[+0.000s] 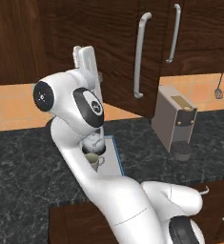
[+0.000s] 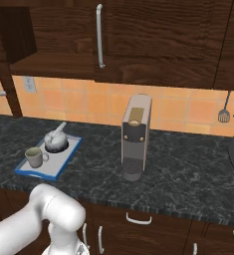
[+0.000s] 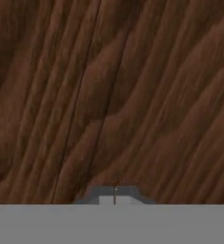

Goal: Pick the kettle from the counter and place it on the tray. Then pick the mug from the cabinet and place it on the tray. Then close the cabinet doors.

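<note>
Because the kettle [image 2: 56, 140] and the mug [image 2: 35, 157] both sit on the tray [image 2: 68, 155] at the left of the counter [image 2: 188, 169], you have only the cabinet doors left, and that is where things can go wrong. In the hand view the gripper [image 3: 114, 196] has its finger tips pressed together with nothing between them, right up against dark wood grain, most likely a door panel. In the left base view one cabinet door [image 1: 127, 62] hangs out over the counter, its bar handle [image 1: 141, 55] facing you, so the cabinet is not yet shut on that side.

Watch three risks. If you push off-centre or at a slant, the closed tips may slide along the smooth panel and the door may stop short of flush. If you drive too hard, the arm can jam against the cabinet front once the door seats. And since the arm is in front of the tray, a wide swing down could clip the kettle's wire handle or knock the mug off. The coffee machine [image 2: 135, 135] stands well to the right, out of the way.
</note>
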Available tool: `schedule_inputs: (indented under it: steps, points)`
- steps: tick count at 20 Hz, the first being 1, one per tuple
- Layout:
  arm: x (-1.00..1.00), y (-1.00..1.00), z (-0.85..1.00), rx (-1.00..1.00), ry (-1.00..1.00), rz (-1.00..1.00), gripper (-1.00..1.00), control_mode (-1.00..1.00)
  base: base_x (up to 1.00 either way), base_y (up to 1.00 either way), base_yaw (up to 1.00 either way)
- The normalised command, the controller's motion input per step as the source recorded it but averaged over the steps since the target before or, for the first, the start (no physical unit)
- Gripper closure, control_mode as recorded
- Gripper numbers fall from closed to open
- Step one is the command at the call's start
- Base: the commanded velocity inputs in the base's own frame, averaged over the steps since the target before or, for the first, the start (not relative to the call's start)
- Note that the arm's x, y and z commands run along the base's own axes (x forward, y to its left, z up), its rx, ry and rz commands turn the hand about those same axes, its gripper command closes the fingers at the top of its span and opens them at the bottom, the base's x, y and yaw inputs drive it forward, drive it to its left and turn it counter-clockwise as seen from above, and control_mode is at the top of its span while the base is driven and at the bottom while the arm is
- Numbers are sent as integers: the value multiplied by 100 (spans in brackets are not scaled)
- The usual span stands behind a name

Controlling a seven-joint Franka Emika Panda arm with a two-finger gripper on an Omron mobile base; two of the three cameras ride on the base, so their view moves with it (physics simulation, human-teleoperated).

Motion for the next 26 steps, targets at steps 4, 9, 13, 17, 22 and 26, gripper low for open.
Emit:
schedule_inputs:
  steps: [4,9,13,17,22,26]
  points:
    - [88,-64,13,7,-18,33,100,-100,0,0,0]
    - [100,-99,-43,-3,-16,29,100,-100,0,0,0]
    - [97,-100,-100,-13,-30,23,100,-100,0,0,0]
    - [91,-100,-100,-13,-38,23,100,-100,0,0,0]
    - [100,-100,-79,-6,-23,25,100,-100,0,0,0]
    - [100,-78,-14,0,-10,23,100,-100,0,0,0]
